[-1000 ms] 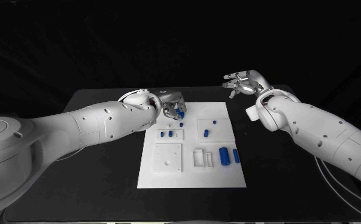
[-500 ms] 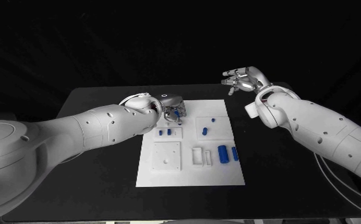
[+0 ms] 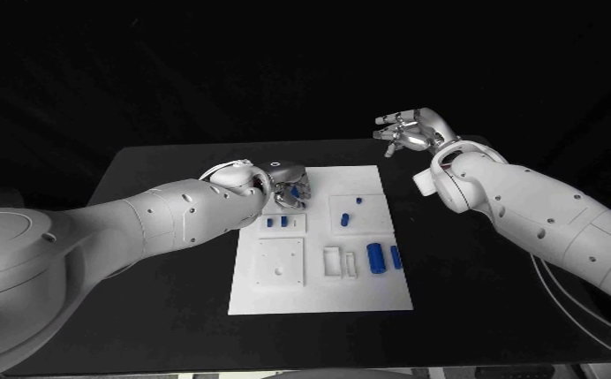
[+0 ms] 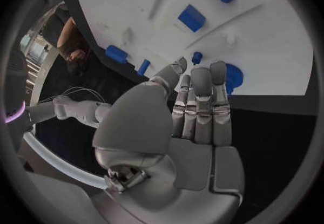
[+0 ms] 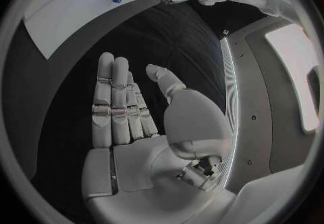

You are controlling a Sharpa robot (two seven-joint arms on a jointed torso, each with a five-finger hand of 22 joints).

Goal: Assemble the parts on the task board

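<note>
I see my left hand (image 3: 288,181) low over the far left corner of the white board (image 3: 321,295), fingers part open just short of a small blue part (image 3: 294,192). My right hand (image 3: 410,132) hangs released, fingers apart, beyond the board's far right corner.
</note>
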